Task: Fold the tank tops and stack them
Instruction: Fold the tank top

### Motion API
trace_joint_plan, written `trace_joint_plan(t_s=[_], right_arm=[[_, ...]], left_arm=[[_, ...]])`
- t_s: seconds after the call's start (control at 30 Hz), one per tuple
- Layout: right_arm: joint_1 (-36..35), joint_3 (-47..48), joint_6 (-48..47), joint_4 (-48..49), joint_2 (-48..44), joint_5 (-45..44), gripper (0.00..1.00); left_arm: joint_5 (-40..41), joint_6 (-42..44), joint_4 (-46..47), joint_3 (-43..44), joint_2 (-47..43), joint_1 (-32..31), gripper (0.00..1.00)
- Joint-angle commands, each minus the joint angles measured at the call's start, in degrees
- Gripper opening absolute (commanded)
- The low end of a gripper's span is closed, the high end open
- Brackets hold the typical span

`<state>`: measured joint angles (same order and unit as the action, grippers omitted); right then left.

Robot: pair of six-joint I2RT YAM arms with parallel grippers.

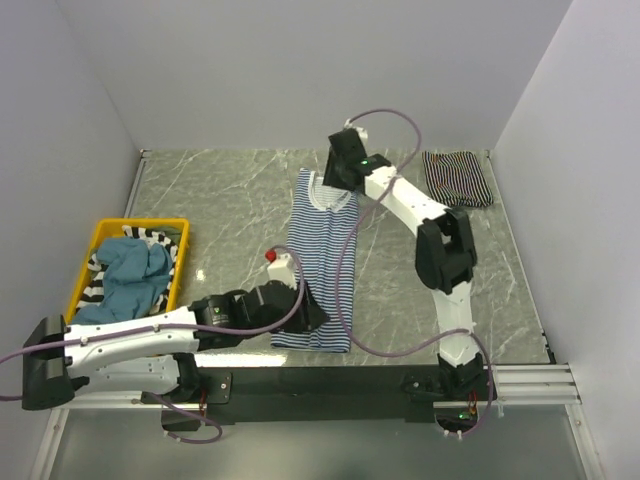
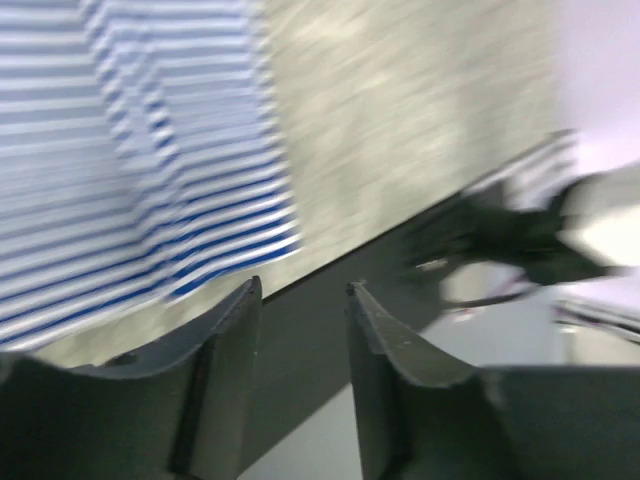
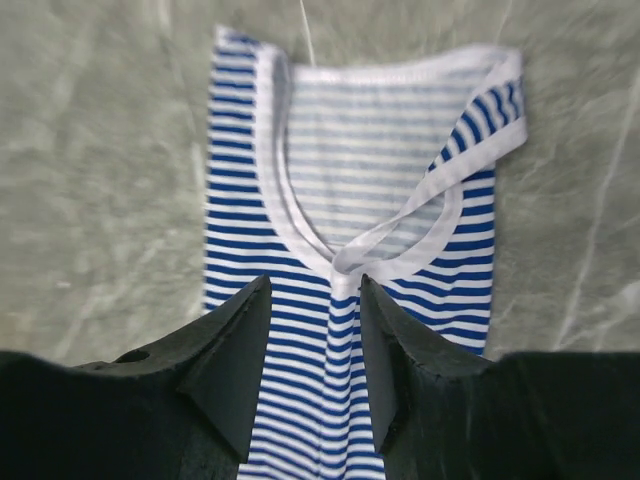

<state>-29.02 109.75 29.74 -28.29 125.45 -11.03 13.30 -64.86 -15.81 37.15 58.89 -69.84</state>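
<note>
Blue-and-white stripes filled the middle of the top view, where the blue-and-white tank top (image 1: 322, 255) lay stretched out lengthwise on the grey marbled table (image 1: 220, 200). Its hem pointed toward the arm bases at the bottom of the frame and its white-trimmed neckline toward the back wall. Nearest, at lower centre, the left gripper (image 2: 305, 290) hung by the hem; its wrist view showed two dark fingers parted with nothing between them, a hem corner in the upper left of that frame and the table's dark front edge below it. Further up, on the left side, sat a yellow bin (image 1: 140, 223) holding a teal cloth (image 1: 135, 270) and a black-and-white striped garment (image 1: 150, 238). Beyond, at upper centre, the right gripper (image 3: 315, 285) hovered over the neckline, jaws spread and pinching nothing; a loose strap crossed the neck opening just ahead of its fingertips. Farthest, at the upper right of the table, a folded black-and-white tank top (image 1: 458, 177) lay well apart from the blue one.
</note>
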Motion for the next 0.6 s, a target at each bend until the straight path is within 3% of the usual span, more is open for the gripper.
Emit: trace_joint_plan(t_s=[0.0,0.07,0.27,0.57], right_arm=[[4.39,-2.77,1.11,3.06,-8.9,0.03,0.48],[6.5,-4.89,2.95,3.94,-10.75,1.17,0.48],[13.19,-6.04,6.03,6.31,-6.89,12.68,0.46],[16.1,-2.88,10.78,11.33,2.69,21.49,0.47]], left_arm=[[2.0,6.58,1.74,6.96,1.12,1.46,0.42],[0.33,9.22,3.33,10.74,7.59,3.66,0.3],[-3.63,9.75,11.94,13.3,21.93,6.21,0.13],[-5.99,9.84,14.49,14.01,36.72,6.74,0.03]])
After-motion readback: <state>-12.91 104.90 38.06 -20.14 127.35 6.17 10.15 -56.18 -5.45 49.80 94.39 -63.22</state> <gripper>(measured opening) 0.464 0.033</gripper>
